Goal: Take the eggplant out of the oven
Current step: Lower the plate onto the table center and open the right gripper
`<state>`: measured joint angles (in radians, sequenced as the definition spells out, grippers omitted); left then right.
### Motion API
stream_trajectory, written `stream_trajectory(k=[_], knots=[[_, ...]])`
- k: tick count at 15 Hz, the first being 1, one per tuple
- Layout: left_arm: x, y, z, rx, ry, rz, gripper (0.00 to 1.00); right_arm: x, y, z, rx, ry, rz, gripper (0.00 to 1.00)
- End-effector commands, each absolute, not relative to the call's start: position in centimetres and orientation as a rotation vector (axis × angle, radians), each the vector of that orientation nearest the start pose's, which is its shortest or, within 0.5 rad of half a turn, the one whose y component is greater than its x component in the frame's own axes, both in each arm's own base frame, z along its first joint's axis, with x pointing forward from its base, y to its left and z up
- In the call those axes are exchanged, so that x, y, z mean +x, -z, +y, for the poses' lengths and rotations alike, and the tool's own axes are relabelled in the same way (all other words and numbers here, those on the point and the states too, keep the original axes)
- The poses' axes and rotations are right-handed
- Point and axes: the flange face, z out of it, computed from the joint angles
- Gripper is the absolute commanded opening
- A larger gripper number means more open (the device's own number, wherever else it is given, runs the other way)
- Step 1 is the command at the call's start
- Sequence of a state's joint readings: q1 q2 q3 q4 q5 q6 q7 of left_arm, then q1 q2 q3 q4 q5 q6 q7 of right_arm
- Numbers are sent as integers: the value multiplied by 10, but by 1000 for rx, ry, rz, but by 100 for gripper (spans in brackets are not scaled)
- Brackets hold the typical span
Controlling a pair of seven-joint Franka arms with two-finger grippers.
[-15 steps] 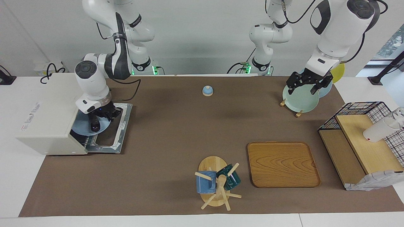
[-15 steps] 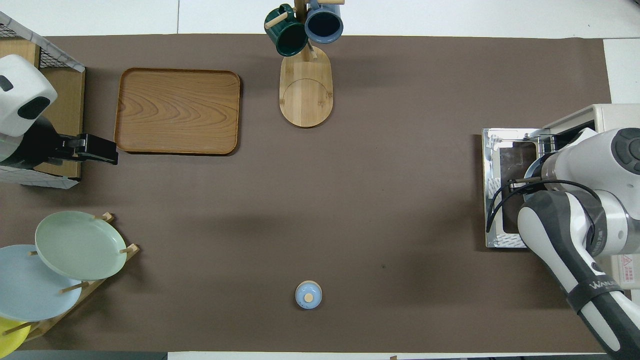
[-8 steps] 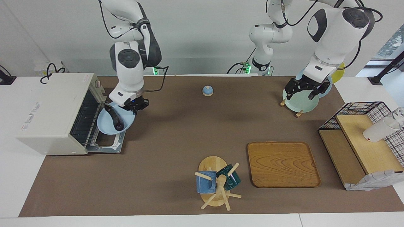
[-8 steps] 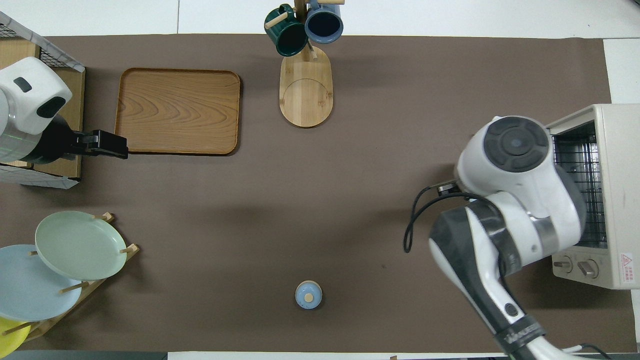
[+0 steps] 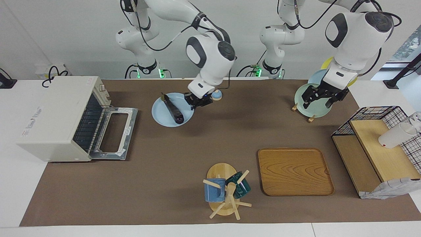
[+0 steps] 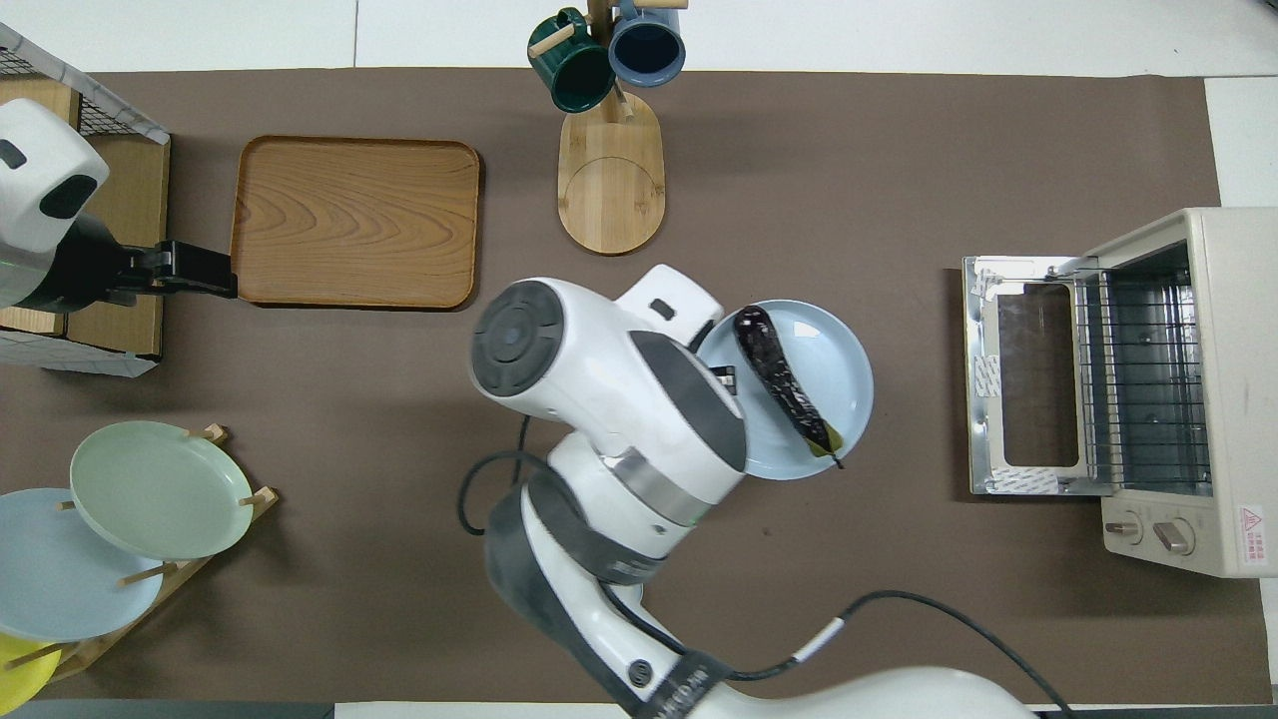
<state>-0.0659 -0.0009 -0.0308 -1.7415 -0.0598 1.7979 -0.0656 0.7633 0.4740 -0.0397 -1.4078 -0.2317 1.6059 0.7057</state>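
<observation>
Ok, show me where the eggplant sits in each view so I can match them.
Facing view: the eggplant lies on the blue plate, upper centre.
Overhead view: the eggplant lies on the same blue plate, centre-right.
Shared landmark: the open oven, toward the right arm's end.

Right arm [image 6: 619, 399] hides the small blue knob.

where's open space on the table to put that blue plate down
Bare mat lies between the open oven door and the mug rack, under the blue plate with the eggplant that the right claw holds. The wooden tray is bare too. The end by the plate rack and the left claw is crowded.
</observation>
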Motion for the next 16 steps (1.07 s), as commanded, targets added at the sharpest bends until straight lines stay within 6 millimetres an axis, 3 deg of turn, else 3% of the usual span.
stream_trajectory(k=[1,2,3,5,8,9,10,11,13,14,16], knots=[[569,-564,-53,-3225,114,-5,100,525,-370,478,-3475,-39,-3,0],[571,-563,-46,-3224,122,-26,100,519,-350,495,-3459,3,52,0],[572,-561,-44,-3224,117,-31,100,507,-318,516,-3464,14,66,0],[573,-563,-44,-3224,120,-31,100,483,-288,547,-3465,42,91,0],[573,-562,-44,-3224,117,-31,100,484,-288,553,-3423,77,93,0],[574,-562,-44,-3224,120,-31,100,485,-289,557,-3396,111,84,18],[574,-562,-44,-3224,120,-31,100,490,-290,555,-3387,125,88,26],[574,-562,-44,-3224,120,-31,100,491,-296,553,-3387,123,89,31],[574,-562,-45,-3232,122,-34,100,514,-329,532,-3347,140,143,41],[575,-561,-45,-3232,119,-36,100,519,-344,527,-3335,149,117,53],[578,-562,-49,-3247,119,-49,100,524,-394,504,-3348,129,94,45]])
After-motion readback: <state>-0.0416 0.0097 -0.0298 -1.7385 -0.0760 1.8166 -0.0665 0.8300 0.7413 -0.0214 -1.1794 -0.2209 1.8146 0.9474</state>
